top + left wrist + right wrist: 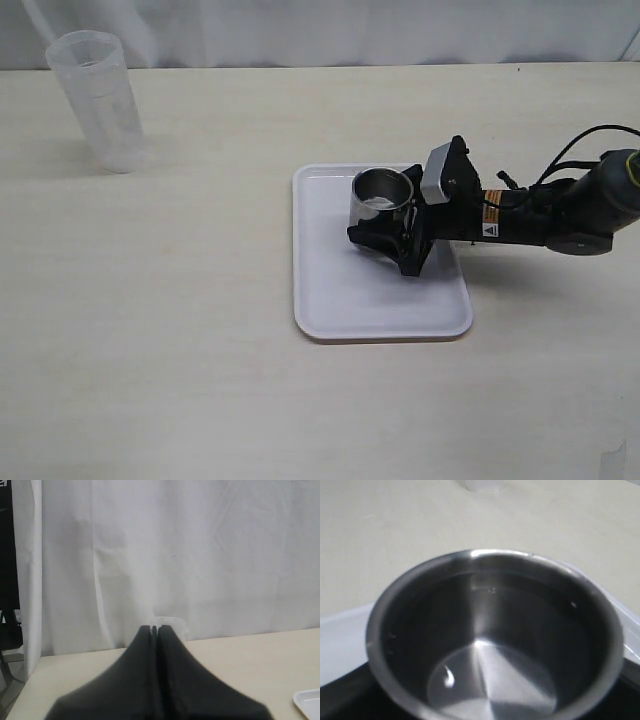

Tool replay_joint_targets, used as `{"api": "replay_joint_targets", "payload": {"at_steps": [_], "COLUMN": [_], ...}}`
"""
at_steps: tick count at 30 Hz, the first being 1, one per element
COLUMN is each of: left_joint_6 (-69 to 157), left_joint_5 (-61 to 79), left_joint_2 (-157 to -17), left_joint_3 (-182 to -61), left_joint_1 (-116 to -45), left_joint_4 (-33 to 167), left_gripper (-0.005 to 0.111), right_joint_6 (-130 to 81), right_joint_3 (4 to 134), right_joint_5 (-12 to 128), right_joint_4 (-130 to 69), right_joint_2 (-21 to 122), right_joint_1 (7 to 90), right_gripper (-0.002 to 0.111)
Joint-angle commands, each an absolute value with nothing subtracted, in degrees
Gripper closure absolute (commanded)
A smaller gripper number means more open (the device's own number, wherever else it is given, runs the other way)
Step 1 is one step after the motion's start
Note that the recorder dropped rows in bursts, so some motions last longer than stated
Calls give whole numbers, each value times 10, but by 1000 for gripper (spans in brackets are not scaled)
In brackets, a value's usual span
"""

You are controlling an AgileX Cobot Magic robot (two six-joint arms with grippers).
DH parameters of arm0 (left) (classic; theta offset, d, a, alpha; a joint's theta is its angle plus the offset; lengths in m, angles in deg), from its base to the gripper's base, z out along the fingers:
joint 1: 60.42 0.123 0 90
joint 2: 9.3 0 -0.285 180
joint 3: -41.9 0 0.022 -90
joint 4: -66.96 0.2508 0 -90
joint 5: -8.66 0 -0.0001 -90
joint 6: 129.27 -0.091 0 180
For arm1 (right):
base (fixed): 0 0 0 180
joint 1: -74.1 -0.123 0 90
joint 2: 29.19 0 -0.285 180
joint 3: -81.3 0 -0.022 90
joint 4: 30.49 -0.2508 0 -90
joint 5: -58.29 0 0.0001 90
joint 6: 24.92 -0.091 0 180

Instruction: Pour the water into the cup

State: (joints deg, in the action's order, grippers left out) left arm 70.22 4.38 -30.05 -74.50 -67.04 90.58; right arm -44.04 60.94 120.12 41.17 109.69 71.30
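**A:** Right end effector [388,225] reaches in from three o'clock, jaws wide on either side of the cup [382,192]. Pinching it or just bracketing it, I can't tell.
**B:** Where's the cup?
**A:** Upright at the tray's [380,325] twelve o'clock edge. That glint on its floor may be water [490,685], but I'm not certain.
**B:** Left end effector [154,630]?
**A:** Clenched on nothing, facing the curtain [200,555].
**B:** Best play?
**A:** I'd say square the grip at mid-wall and keep the cup flat, no tilt.
**B:** Head count?
**A:** One cup, one tray, one beaker [98,100] at the worktop's [150,350] ten o'clock, and two end effectors.
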Motion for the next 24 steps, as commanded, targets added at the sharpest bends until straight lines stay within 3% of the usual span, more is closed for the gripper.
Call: {"api": "replay_joint_targets", "payload": {"at_steps": [1, 17, 21, 23, 24], "left_joint_6": [707, 707, 707, 707, 707], "left_joint_5": [46, 45, 45, 45, 45], "left_joint_2": [-298, -298, -298, -298, -298], "left_joint_3": [-743, -743, -743, -743, -743], "left_joint_1": [-672, -672, -672, -672, -672], "left_joint_4": [900, 903, 903, 903, 903], "left_gripper": [107, 107, 107, 107, 107], "right_joint_6": [-436, -425, -425, -425, -425], "right_joint_3": [610, 610, 610, 610, 610], "right_joint_5": [1226, 1226, 1226, 1226, 1226], "right_joint_4": [400, 394, 394, 394, 393], "right_joint_2": [1100, 1108, 1108, 1108, 1108], "right_joint_1": [716, 716, 716, 716, 716], "right_gripper": [104, 101, 78, 49, 28]}}
